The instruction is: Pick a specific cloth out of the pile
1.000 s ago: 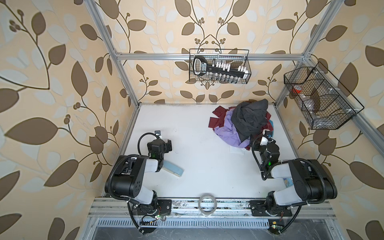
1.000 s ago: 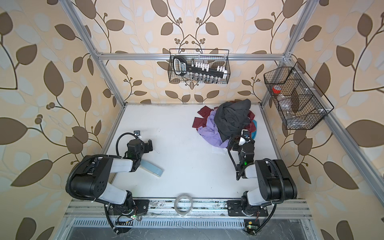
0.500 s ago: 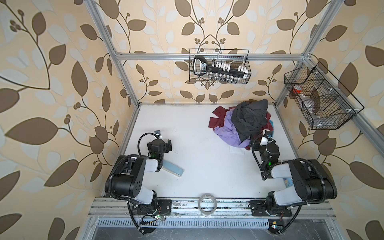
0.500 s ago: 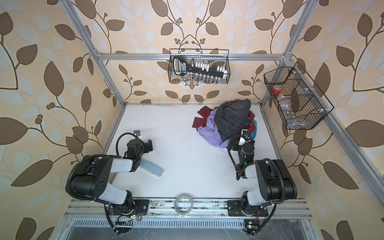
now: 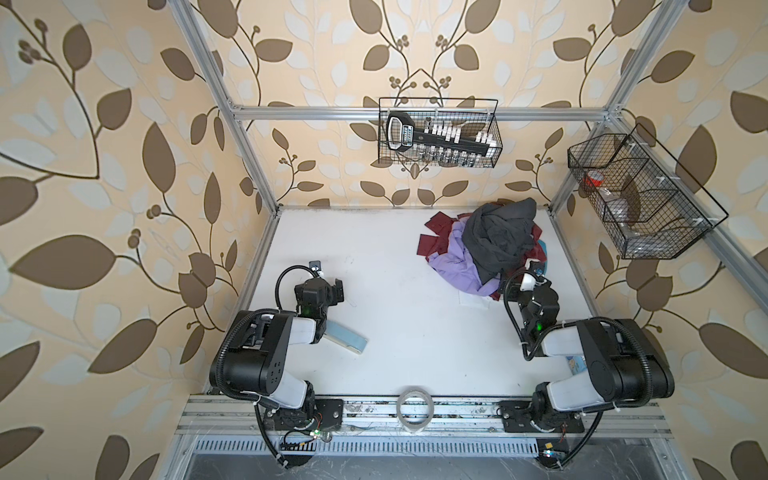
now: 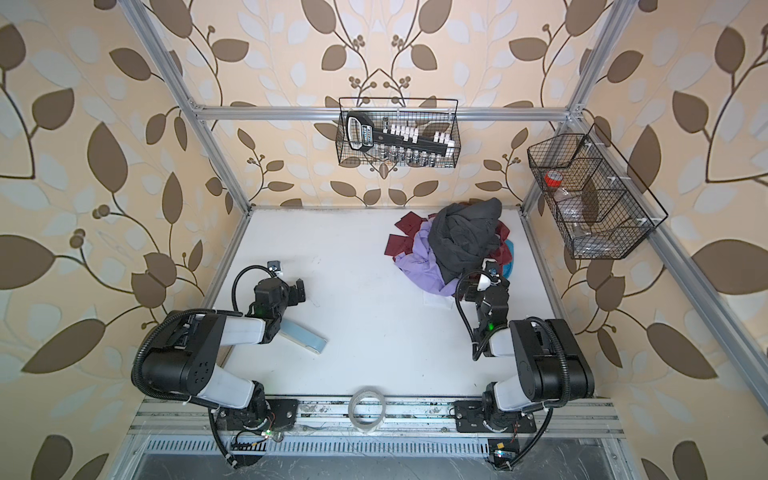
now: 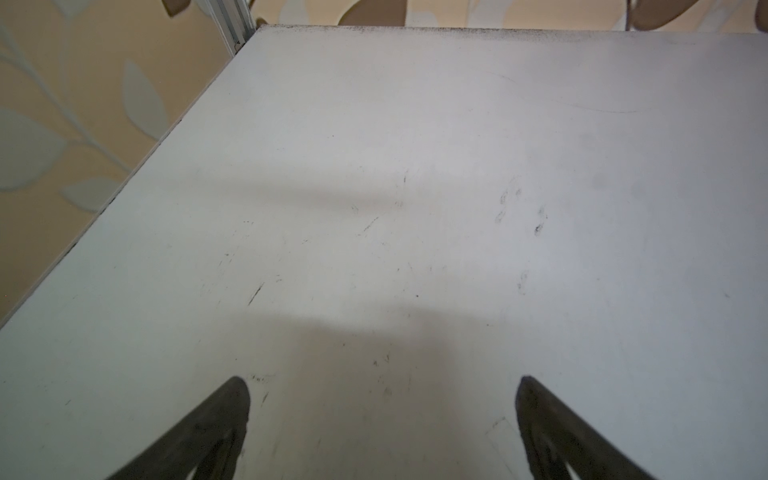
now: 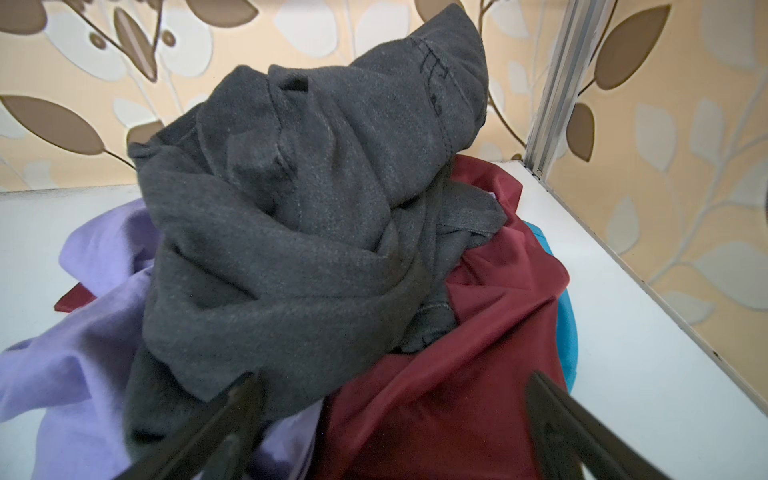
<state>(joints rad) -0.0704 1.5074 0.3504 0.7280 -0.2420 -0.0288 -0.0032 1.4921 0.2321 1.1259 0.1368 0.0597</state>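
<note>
While facing the pile (image 5: 494,241) at the far right table (image 5: 374,270) corner, steer right gripper (image 8: 392,380), spread, onto lavender cloth (image 8: 83,345), off dark grey garment (image 8: 291,228); leave left gripper (image 7: 381,381) spread.

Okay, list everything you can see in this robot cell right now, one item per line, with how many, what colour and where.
lavender cloth: one, light purple, left side of the pile, partly under the grey garment
grey garment: one, dark grey, on top of the pile
maroon garment: one, dark red, under the others
blue fabric: a bit, light blue, at the pile's right edge
flat pad: one, pale blue, beside the left arm
tape roll: one, clear, front rail
back basket: one, black wire, back wall, holding a black socket rack
side basket: one, black wire, right wall
table: one, white
left gripper: open, over bare table
right gripper: open, at the pile's near edge
</note>
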